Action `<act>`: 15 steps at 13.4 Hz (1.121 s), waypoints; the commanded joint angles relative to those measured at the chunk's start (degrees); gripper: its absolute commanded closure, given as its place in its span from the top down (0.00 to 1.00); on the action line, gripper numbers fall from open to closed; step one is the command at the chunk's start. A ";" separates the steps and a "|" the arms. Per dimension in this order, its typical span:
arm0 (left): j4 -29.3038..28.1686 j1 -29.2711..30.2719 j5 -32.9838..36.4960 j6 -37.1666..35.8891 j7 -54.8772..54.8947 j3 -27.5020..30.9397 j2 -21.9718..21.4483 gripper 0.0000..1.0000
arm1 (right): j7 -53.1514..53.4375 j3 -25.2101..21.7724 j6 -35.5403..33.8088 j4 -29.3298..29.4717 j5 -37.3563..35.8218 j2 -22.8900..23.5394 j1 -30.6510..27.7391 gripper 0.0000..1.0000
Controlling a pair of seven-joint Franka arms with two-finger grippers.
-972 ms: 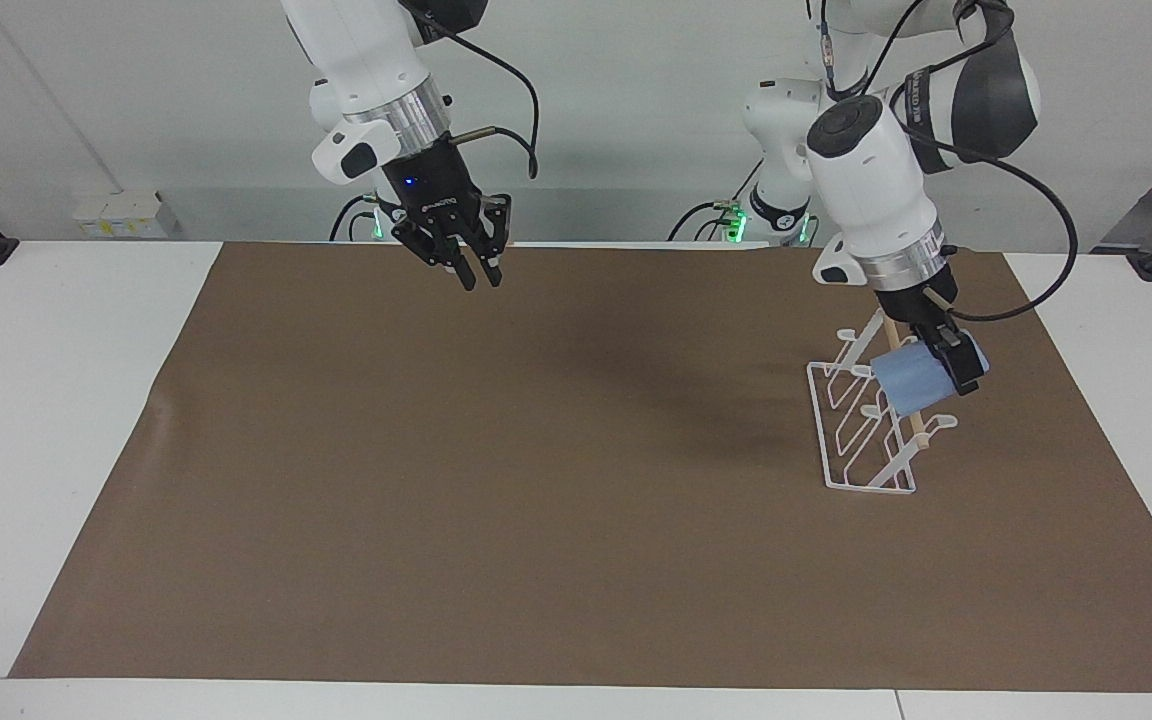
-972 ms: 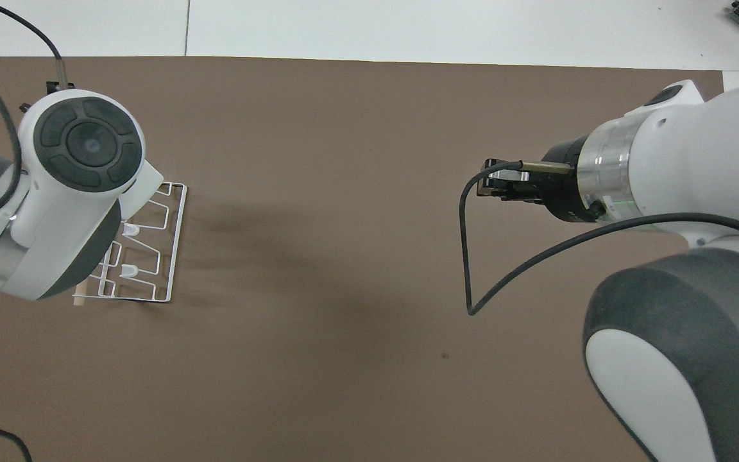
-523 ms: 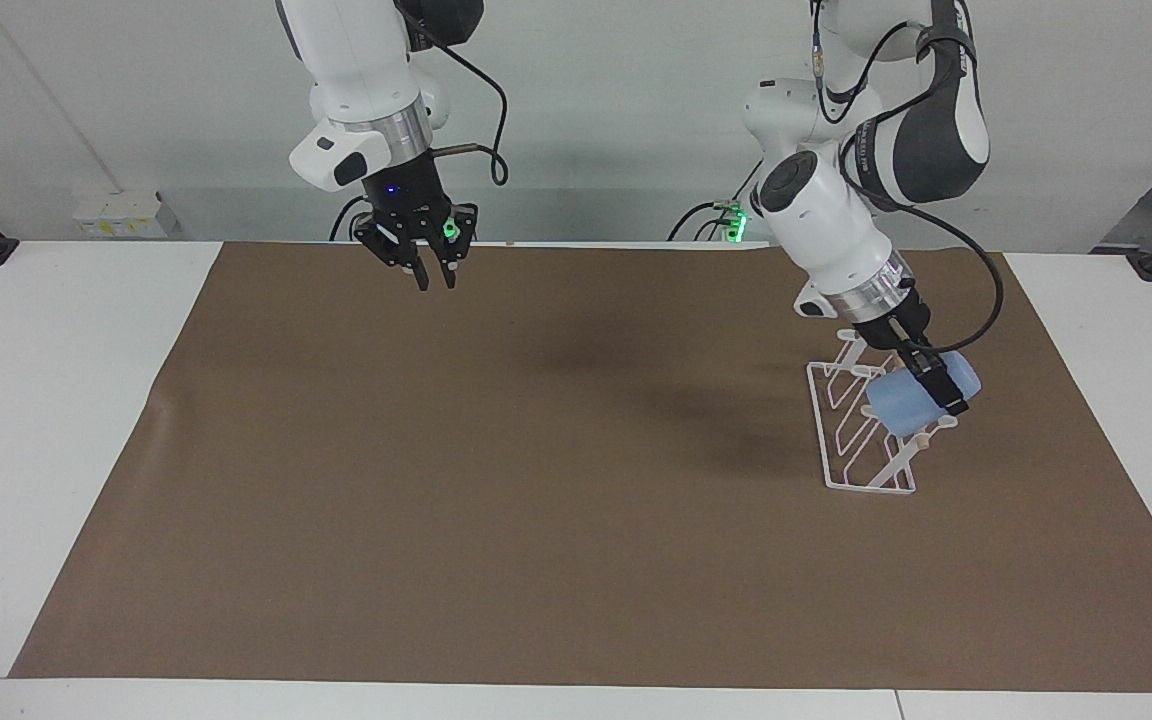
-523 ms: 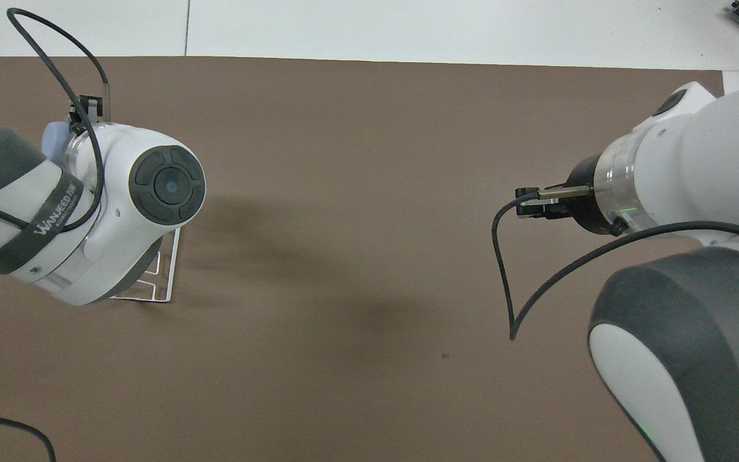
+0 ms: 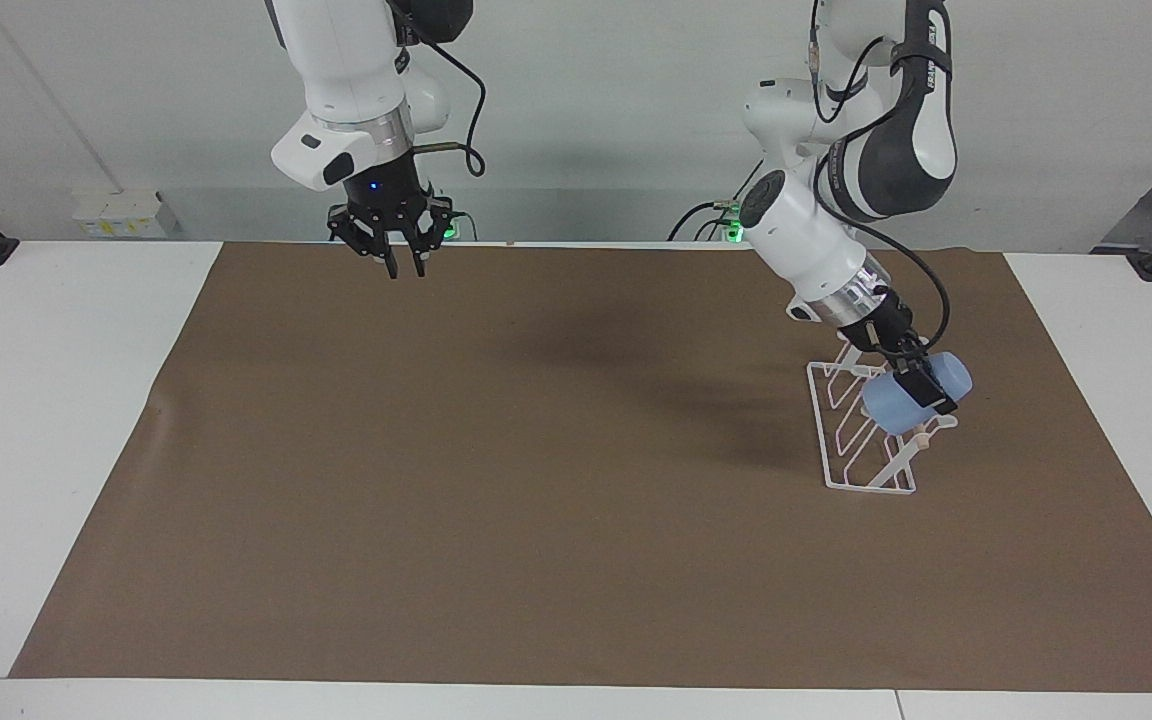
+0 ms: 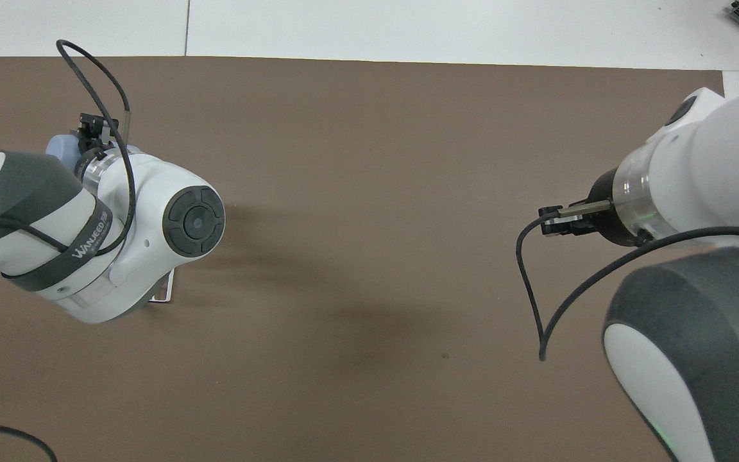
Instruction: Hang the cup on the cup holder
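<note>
left gripper (image 5: pixel 921 385) pinches the cup (image 5: pixel 911 400), fingers clamped across its wall. cup lies tilted on its side, sitting low on the cup holder (image 5: pixel 861 440), at or against the wooden dowel end; whether a prong is inside the cup cannot be told from either view. in the overhead view only a sliver of the cup (image 6: pixel 60 146) shows past the left arm, and the holder (image 6: pixel 163 295) is almost wholly covered.

right gripper (image 5: pixel 404 262) is moving away, up in the air over the brown mat (image 5: pixel 496 480) at the right arm's end, fingers slightly parted, holding nothing.

risks, as judged:
- release before the cup is threaded on a prong: it would roll off onto the mat below the gripper.
- the wire holder looks light; a sideways push from the gripper could drag or tip it.
- fingers catching a loop on withdrawal could lift the holder.
</note>
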 commanded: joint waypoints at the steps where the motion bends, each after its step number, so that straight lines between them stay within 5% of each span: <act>1: -2.72 -1.22 1.66 0.58 -2.31 0.70 -1.60 0.00 | -1.56 0.42 -2.37 1.54 -1.20 0.11 -1.28 0.32; 13: -5.88 -0.69 4.03 2.34 -3.46 0.61 -2.30 0.00 | -14.82 -6.87 -8.09 4.35 -1.02 -0.33 -1.46 0.33; 14: -5.97 -0.69 4.03 2.52 -3.46 0.61 -2.39 0.74 | -14.92 -7.22 -8.09 4.35 -0.67 -0.42 -1.46 0.33; 15: -5.88 -0.78 4.03 2.26 -3.37 0.61 -2.39 1.00 | -14.92 -7.66 -8.17 4.35 -0.41 -0.42 -1.46 0.35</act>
